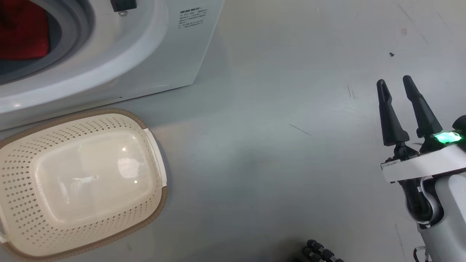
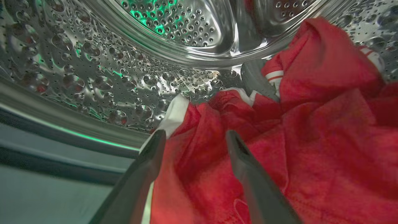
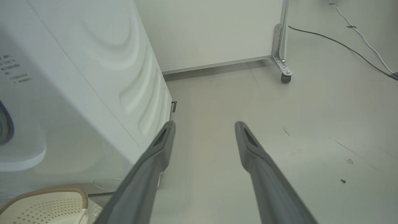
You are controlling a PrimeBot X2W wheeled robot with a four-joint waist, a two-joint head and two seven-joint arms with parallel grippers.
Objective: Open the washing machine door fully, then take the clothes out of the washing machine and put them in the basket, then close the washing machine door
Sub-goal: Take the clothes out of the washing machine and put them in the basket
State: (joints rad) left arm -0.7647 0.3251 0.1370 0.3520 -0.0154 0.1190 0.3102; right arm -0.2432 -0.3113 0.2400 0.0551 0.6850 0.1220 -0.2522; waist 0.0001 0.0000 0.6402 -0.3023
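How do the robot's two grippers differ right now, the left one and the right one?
The left gripper reaches inside the washing machine's steel drum; the right gripper hangs outside, over bare floor beside the machine. Red clothes show between the left gripper's fingers; nothing but floor shows between the right gripper's. Shared: both are open, with long dark fingers.

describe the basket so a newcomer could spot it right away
Start at the white washing machine with red clothes inside. On the grey floor just before it sits the basket. It is cream, perforated, brown-rimmed and empty.
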